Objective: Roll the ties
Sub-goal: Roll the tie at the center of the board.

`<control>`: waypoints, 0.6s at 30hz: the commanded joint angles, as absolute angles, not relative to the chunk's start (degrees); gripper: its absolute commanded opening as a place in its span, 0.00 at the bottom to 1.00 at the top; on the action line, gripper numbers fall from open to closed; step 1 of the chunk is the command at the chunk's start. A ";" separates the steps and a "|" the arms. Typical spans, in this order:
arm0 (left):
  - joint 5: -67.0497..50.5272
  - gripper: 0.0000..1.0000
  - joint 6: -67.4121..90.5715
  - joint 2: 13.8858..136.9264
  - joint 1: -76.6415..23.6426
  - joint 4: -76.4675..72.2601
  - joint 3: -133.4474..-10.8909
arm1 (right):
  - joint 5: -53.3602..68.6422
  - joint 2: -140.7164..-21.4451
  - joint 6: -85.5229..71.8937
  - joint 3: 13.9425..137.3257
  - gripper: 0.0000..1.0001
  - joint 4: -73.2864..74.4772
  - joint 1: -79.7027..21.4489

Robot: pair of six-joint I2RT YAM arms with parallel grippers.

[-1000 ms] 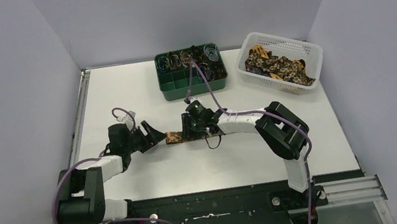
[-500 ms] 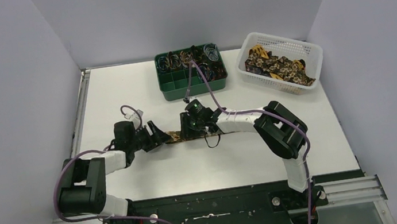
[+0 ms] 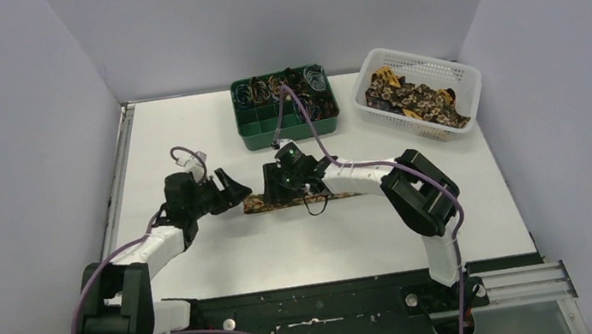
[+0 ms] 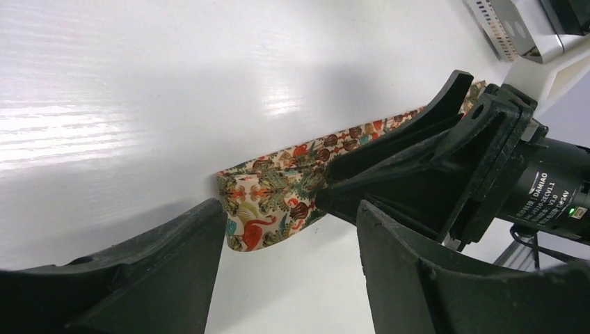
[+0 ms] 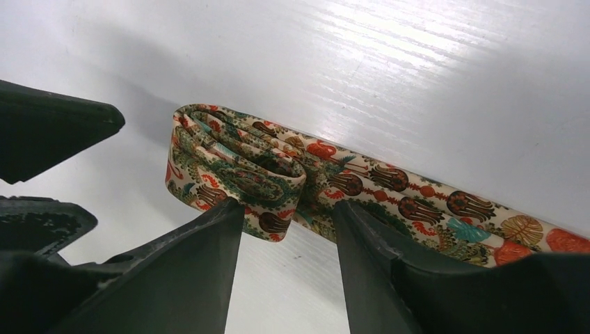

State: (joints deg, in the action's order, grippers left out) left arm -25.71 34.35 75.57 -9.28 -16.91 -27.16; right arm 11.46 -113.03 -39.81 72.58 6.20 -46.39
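Since the tie (image 3: 263,203) is soft, light fabric, lying central on the table (image 3: 185,138) with its left end folded into a loose coil (image 5: 236,174), it will likely spring open if released. Jaws apart, clamping nothing, the right gripper (image 5: 289,212) straddles the coil; the left gripper (image 4: 291,217) gapes just left of it. Best hold, I judge: pinch across the coil's flat faces.

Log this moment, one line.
tie: end folded into loose roll, rest flat | left gripper: open, facing roll | right gripper: open, at roll
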 commanded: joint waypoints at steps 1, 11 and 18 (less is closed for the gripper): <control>-22.69 0.66 31.81 74.26 -9.11 -12.80 -29.43 | 10.31 -109.75 -38.96 74.55 0.52 5.34 -45.74; -26.44 0.67 31.66 79.71 -9.17 -17.62 -27.24 | 8.15 -114.41 -38.33 75.58 0.39 7.80 -45.18; -28.48 0.66 31.88 83.75 -9.18 -20.39 -27.51 | 6.82 -115.90 -37.93 75.93 0.37 9.43 -45.23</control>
State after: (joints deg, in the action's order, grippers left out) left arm -25.50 32.38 82.21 -9.28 -15.51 -27.46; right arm 9.04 -114.87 -39.07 73.95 8.16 -45.41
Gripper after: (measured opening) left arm 0.664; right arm 0.371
